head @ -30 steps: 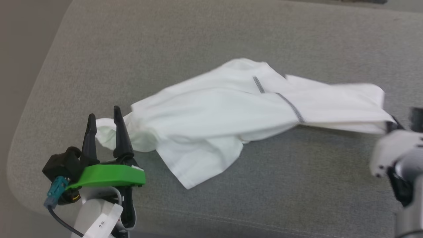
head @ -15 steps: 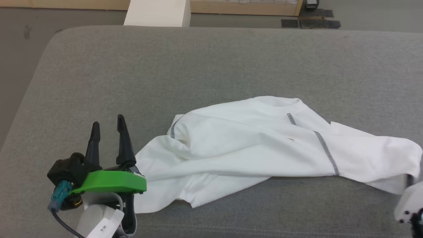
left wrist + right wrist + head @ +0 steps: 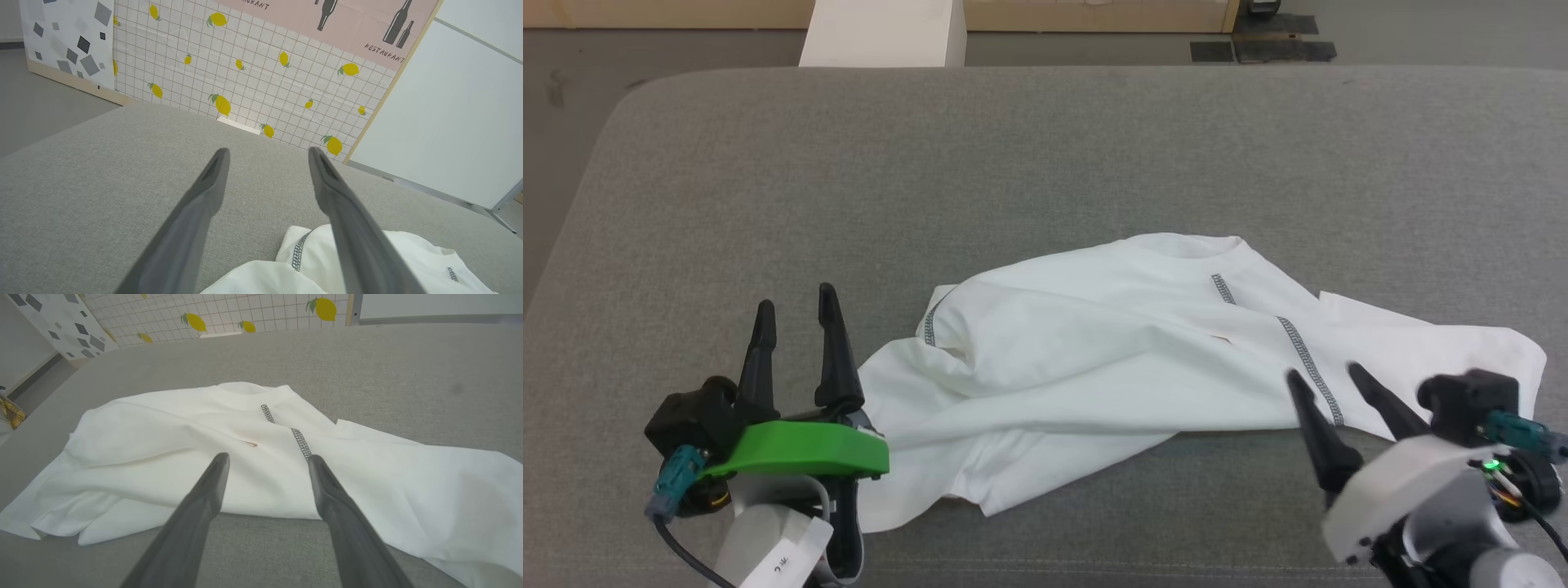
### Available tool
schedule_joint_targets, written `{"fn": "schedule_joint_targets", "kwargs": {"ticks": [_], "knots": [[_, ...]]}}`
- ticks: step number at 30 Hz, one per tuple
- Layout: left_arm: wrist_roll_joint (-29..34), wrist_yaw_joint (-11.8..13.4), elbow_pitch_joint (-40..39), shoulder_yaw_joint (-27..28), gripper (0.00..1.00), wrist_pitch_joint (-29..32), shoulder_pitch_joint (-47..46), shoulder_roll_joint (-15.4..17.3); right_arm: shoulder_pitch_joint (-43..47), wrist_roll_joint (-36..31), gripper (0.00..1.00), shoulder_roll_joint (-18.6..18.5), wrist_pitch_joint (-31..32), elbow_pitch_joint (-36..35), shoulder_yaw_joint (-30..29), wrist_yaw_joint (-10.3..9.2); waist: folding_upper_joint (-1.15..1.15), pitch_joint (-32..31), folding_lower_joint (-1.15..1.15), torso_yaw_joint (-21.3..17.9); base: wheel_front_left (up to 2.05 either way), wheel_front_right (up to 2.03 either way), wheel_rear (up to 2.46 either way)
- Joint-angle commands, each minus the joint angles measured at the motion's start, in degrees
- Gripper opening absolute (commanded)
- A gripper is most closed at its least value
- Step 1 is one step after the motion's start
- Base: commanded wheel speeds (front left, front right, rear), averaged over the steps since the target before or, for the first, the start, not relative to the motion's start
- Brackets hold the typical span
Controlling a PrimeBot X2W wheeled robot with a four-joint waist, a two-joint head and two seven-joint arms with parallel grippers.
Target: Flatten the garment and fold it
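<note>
The garment (image 3: 1094,359) is a white T-shirt with dark zigzag stitching, lying crumpled and partly doubled over on the grey cushion (image 3: 1045,155). Its left end bunches beside my left gripper (image 3: 796,296), which stands open just left of the cloth with nothing between its fingers. My right gripper (image 3: 1321,374) is open too, hovering over the shirt's right part near the stitched seam (image 3: 1307,359). In the right wrist view the garment (image 3: 204,449) spreads beyond the open gripper (image 3: 267,458). The left wrist view shows a shirt edge (image 3: 306,253) beside the open gripper (image 3: 268,152).
A white rigid box (image 3: 882,33) stands beyond the cushion's far edge at upper left. Dark floor mats (image 3: 1262,51) lie beyond the far edge at right. A lemon-patterned wall panel (image 3: 253,69) stands behind. Bare cushion stretches behind the shirt.
The right gripper has let go of the shirt's right end and risen and moved inward over the shirt's right part, open. The shirt now lies slack. The camera view has shifted.
</note>
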Motion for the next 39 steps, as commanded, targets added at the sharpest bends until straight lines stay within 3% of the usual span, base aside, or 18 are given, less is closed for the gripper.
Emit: {"fn": "schedule_joint_targets", "kwargs": {"ticks": [1, 6, 13, 21, 22, 23, 24, 25, 30, 39], "knots": [[-0.1, -0.1, -0.2, -0.1, 1.00, -0.3, -0.5, -0.1, -1.6, -0.2, 1.00, 0.0, -0.9, -1.3, 1.7, -0.09, 0.00, 0.7, 0.00, 0.4, 0.00, 0.00, 0.00], [-0.2, 0.0, -0.8, -0.5, 1.00, -0.3, -1.8, -0.1, -8.5, -2.9, 1.00, -3.3, -0.7, 1.0, 9.6, -0.09, 0.00, 2.7, 0.00, 2.1, 0.00, 0.00, 0.00], [-0.1, 0.3, -1.3, -1.4, 1.00, -0.3, -3.6, -0.1, -20.3, -2.2, 1.00, -6.1, 2.5, 12.7, 18.3, -0.09, 0.00, 6.0, 0.00, 5.0, 0.00, 0.00, 0.00], [-0.1, 0.5, -1.1, -2.2, 1.00, -0.3, -4.8, -0.1, -29.2, -0.6, 1.00, -8.1, 8.5, 23.0, 23.6, -0.09, 0.00, 8.2, 0.00, 6.8, 0.00, 0.00, 0.00], [-0.1, 0.5, -1.1, -2.3, 1.00, -0.3, -4.8, -0.1, -29.7, -0.1, 0.76, -8.2, 9.8, 23.9, 24.3, -0.09, 0.00, 8.2, 0.00, 6.9, 0.00, 0.00, 0.00], [0.0, 0.5, -1.0, -2.4, 1.00, -0.3, -4.8, -0.1, -30.2, 0.8, 0.37, -8.4, 11.1, 24.7, 25.0, -0.09, 0.00, 8.2, 0.00, 7.0, 0.00, 0.00, 0.00], [0.0, 0.5, -0.9, -2.5, 1.00, -0.3, -4.8, -0.1, -30.5, 1.5, 0.05, -8.5, 11.9, 25.1, 25.5, -0.09, 0.00, 8.1, 0.00, 7.1, 0.00, 0.00, 0.00], [0.1, 0.4, -0.7, -2.6, 1.00, -0.3, -4.7, -0.1, -30.6, 2.4, 0.00, -8.7, 12.7, 25.2, 25.9, -0.09, 0.00, 7.9, 0.00, 7.1, 0.00, 0.00, 0.00], [2.0, -0.6, 0.1, -3.3, 1.00, -0.3, -4.1, -0.1, -28.8, 6.5, 0.00, -10.4, 13.2, 23.2, 27.4, -0.09, 0.00, 6.0, 0.00, 6.4, 0.00, 0.00, 0.00], [6.0, -2.9, 1.6, -3.1, 1.00, -0.3, -1.5, -0.1, -15.2, 13.6, 0.00, -17.9, 19.7, 8.2, 29.2, -0.09, 0.00, 0.3, 0.00, 3.7, 0.00, 0.00, 0.00]]}}
